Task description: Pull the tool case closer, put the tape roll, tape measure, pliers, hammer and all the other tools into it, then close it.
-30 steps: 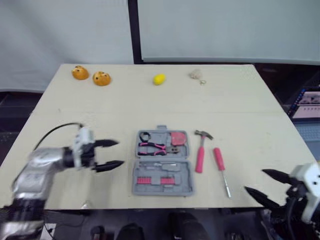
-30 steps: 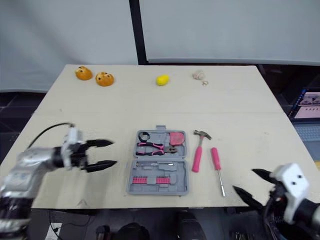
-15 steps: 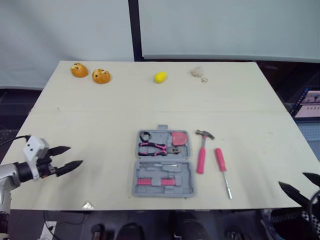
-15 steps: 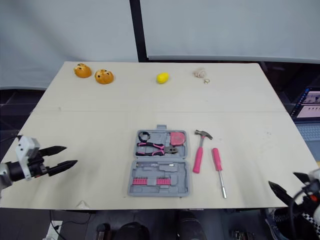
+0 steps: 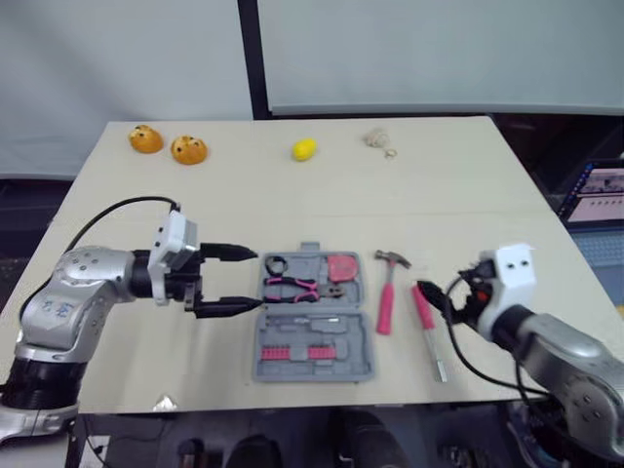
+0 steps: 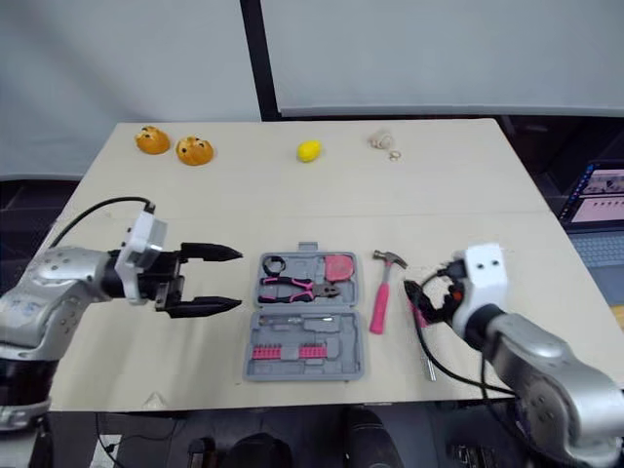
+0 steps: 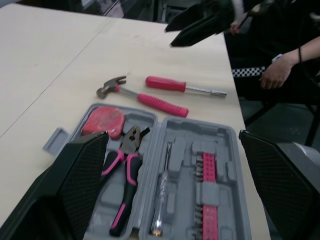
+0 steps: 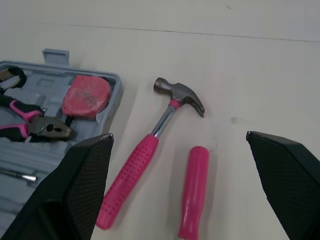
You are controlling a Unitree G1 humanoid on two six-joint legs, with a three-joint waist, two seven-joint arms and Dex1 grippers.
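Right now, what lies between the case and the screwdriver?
The hammer lies flat on the table between case and screwdriver; the left wrist view shows it plainly.

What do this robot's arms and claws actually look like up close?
The left arm and right arm are rounded silver-grey shells. Each wrist carries a white block and a loose black cable. The left gripper and right gripper each have two black, tapering, pointed fingers with a fine mesh texture on the inner faces.
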